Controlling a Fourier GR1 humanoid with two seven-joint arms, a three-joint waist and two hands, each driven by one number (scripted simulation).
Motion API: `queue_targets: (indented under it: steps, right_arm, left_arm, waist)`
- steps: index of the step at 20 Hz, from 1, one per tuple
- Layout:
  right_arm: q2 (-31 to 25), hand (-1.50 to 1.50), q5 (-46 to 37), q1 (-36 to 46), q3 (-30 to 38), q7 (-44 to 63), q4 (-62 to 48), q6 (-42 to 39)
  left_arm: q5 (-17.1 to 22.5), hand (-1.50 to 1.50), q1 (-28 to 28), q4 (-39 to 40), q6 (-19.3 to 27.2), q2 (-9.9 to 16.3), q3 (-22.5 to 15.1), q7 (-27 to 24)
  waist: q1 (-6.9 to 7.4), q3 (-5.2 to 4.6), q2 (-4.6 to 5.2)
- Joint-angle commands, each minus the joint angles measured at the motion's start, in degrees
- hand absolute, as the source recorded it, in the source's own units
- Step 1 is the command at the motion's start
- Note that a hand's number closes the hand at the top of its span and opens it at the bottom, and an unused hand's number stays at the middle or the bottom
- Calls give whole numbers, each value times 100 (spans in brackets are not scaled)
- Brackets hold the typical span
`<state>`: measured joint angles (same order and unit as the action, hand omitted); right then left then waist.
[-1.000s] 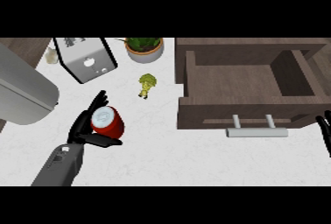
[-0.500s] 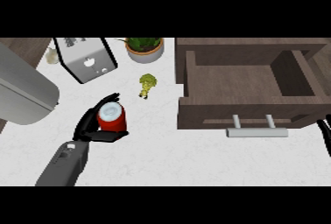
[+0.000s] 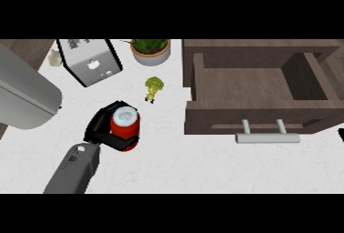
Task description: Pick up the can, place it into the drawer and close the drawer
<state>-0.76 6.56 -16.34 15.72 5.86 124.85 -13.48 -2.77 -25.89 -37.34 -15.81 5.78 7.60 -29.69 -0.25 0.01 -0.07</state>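
Left hand [image 3: 101,129] curled round the red can [image 3: 125,127] at 9 o'clock on the surface; pickup step, I judge; next I carry it toward 2 o'clock into the open drawer [image 3: 250,86].

The left hand [image 3: 102,129] curls round the red can [image 3: 125,129] and hides part of its side. At the right edge only a dark sliver of the right hand [image 3: 341,134] shows, too little to read its fingers. The drawer [image 3: 259,86] and a large grey appliance [image 3: 23,98] at the desk's left edge are cut off. A small object [image 3: 54,58] at the desk's far left corner is too small to identify.
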Motion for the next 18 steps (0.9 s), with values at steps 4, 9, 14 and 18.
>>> queue_targets:
  steps: [4, 9, 14, 18]
  right_arm:
    - [-59, -150, 219, -241, 107, -11, 175, -140]
    - [71, -150, -46, -342, -163, -137, 74, 112]
    - [-69, -150, 212, -44, 83, 405, 525, 101]
    - [74, -150, 28, -302, -222, 188, 401, 239]
  left_arm:
    - [161, 150, 333, -1079, -22, -472, -309, 419]
    - [694, 150, 607, -1667, 888, -59, 625, 859]
    - [599, 150, 645, -2206, 1485, -150, 557, 1081]
    - [707, 150, 952, -3580, 1407, -233, 160, 2093]
  waist:
    - [10, 0, -7]
    - [105, 7, -39]
    - [12, -1, -4]
    - [25, 1, -9]
